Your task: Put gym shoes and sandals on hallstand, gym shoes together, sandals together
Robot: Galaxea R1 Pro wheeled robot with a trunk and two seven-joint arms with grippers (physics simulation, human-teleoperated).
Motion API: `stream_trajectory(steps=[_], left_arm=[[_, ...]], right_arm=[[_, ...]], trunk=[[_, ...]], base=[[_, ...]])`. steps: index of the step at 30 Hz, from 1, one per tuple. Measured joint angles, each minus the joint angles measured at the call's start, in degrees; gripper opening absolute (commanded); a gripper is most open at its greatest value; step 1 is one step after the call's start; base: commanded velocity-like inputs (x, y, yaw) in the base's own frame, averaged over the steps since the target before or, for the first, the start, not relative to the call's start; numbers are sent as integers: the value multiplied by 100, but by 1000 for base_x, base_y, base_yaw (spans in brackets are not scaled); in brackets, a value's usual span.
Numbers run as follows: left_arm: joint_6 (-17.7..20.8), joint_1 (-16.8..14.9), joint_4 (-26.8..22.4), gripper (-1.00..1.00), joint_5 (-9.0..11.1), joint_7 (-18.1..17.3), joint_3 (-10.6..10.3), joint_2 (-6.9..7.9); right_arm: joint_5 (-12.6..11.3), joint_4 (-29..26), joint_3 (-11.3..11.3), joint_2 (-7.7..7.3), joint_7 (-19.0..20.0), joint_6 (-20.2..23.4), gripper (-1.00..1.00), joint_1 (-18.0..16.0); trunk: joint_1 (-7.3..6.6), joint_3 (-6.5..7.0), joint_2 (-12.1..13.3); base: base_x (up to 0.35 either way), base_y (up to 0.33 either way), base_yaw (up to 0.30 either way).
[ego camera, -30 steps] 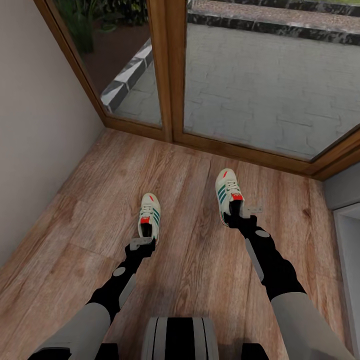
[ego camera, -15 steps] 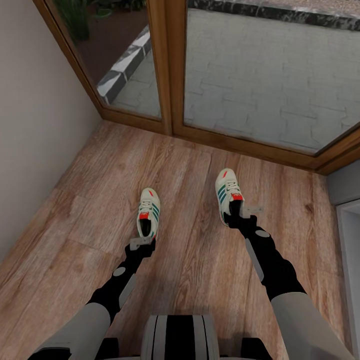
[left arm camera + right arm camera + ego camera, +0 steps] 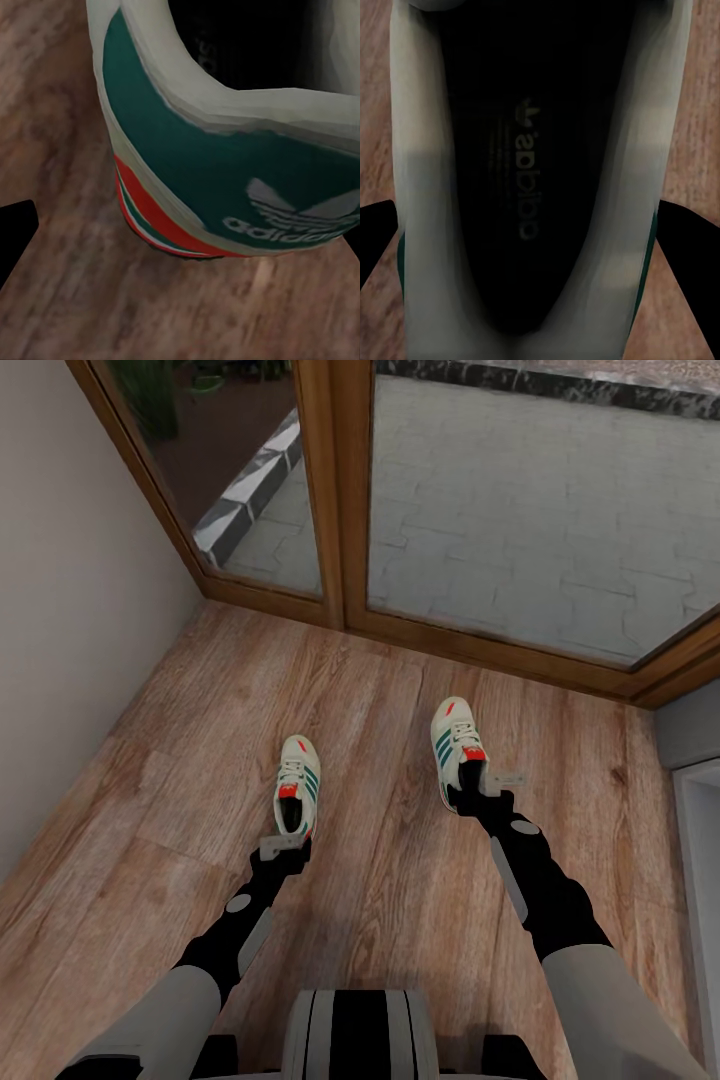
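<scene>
Nothing moved since prev frame — wood-plank corridor floor (image 3: pixel 350 720), glass doors (image 3: pixel 500 500) ahead.

the left gym shoe (image 3: pixel 225 150) carries the word "adidas" in pale letters under a trefoil logo, on the green heel patch above its red-orange band. the right gym shoe (image 3: pixel 529 187) carries the same "adidas" word and trefoil, faint grey on its dark insole. no other text can be read.

Two cream green-striped gym shoes (image 3: pixel 298 790) (image 3: pixel 456 745), upright, apart, left on wood floor (image 3: pixel 380 860), right held in right gripper
</scene>
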Motion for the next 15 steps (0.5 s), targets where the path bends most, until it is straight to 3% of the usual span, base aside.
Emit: stream_trajectory(steps=[15], left_arm=[[2,0,0,100,0,0,-1,-8]], right_arm=[[0,-1,-3,0,1,0,-100,0]], trunk=[[0,0,0]], base=[[12,-8,0]])
